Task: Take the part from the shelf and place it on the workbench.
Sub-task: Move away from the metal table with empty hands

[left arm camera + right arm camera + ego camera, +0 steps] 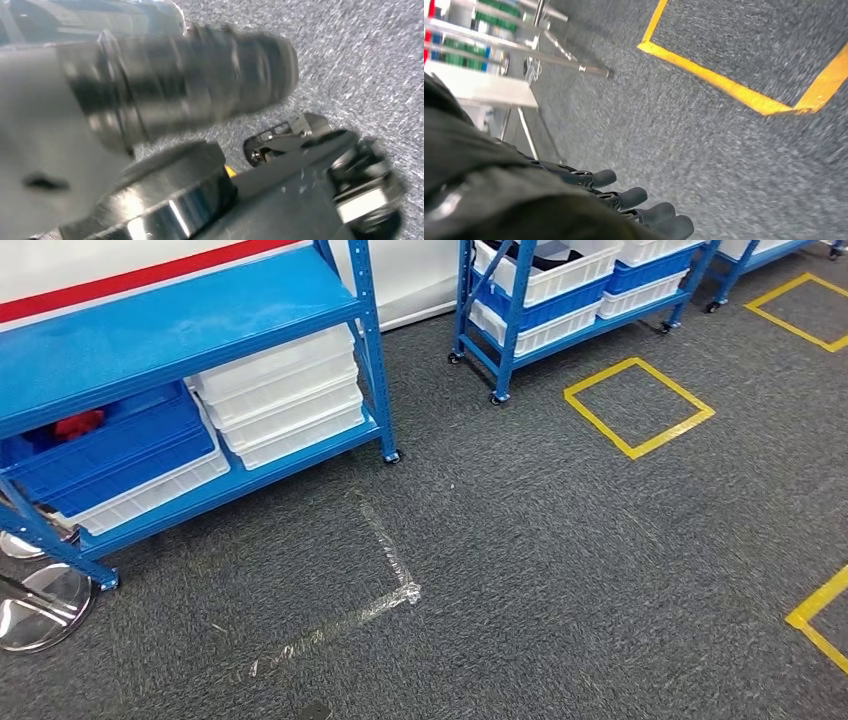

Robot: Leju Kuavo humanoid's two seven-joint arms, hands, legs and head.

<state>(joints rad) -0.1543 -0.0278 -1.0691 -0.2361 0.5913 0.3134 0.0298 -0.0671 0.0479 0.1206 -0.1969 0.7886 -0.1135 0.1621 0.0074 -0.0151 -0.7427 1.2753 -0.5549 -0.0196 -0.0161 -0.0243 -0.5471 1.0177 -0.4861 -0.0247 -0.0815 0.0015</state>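
The blue shelf [180, 320] stands at the left of the head view. On its low level a small red thing [78, 423] lies in a blue bin [120, 455]; its shape is too small to tell. My left hand [200, 75] is a blurred grey ribbed form above the carpet, and I cannot tell whether it holds anything. My right hand [639, 205] hangs over the carpet with its dark fingers [624, 198] stretched side by side and nothing in them.
White bins [285, 395] are stacked beside the blue one. A second blue shelf on wheels [560, 300] with white and blue bins stands farther back. Yellow tape squares [638, 405] mark the grey carpet, clear tape [385, 590] lies nearer, and a shiny round metal piece [35, 605] sits at the lower left.
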